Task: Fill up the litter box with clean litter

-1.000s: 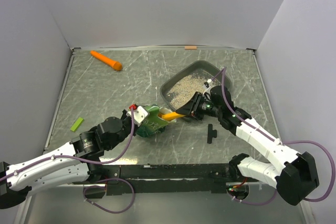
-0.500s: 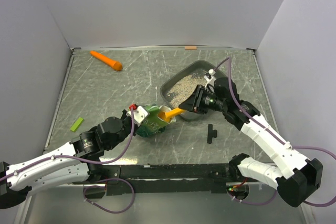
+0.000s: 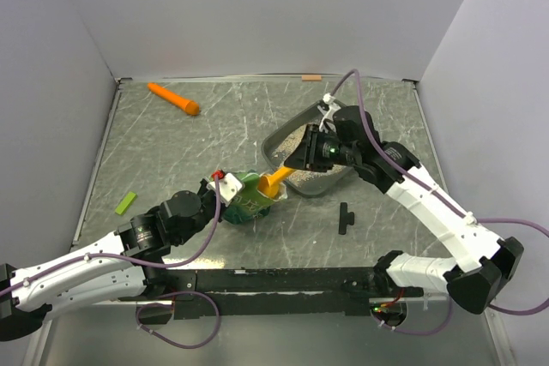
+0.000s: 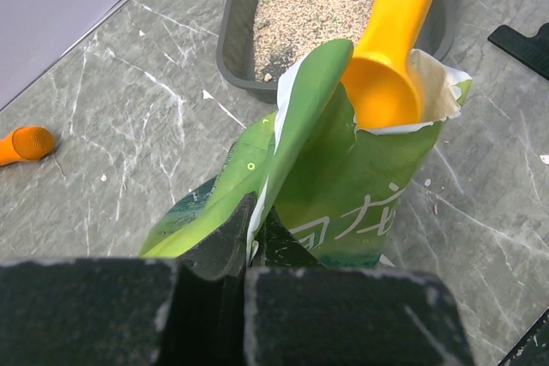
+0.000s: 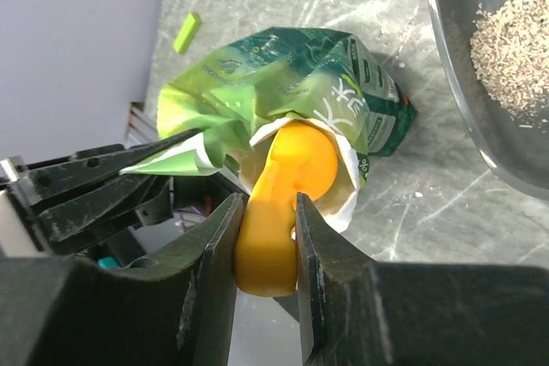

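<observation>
**A:** What are the right gripper's (image 5: 266, 222) jaws doing?

**B:** They are clamped on the handle of the orange scoop (image 5: 287, 169), one finger on each side of it. Straight ahead of them, the scoop's bowl sits in the torn mouth of the green bag (image 5: 283, 70).

**A:** And the left gripper (image 4: 249, 255)?

**B:** It is pinched fully closed on a fold of the bag's edge, close to the bag's opening. The bag rises just in front of those jaws, with the scoop's bowl at its far lip.

**A:** Where is the litter box from there?

**B:** Beyond the bag, ahead of the left jaws. The litter box (image 4: 233, 32) rests on the table (image 3: 171, 152), and the scoop's handle reaches back over its near wall. Seen from the right jaws, the box (image 5: 450, 57) lies off to one side of the bag, near it but not touching.

**A:** Is there litter in it?

**B:** Yes, clean litter (image 4: 317, 6) covers part of the floor, with dark bare plastic around it.

**A:** Anything farther out?

**B:** A black piece (image 4: 523, 45) lies beside the box, to the right of the left jaws. An orange carrot-shaped object (image 4: 26, 143) lies well off to their left. A small green strip (image 5: 184, 32) lies past the bag from the right jaws.
</observation>
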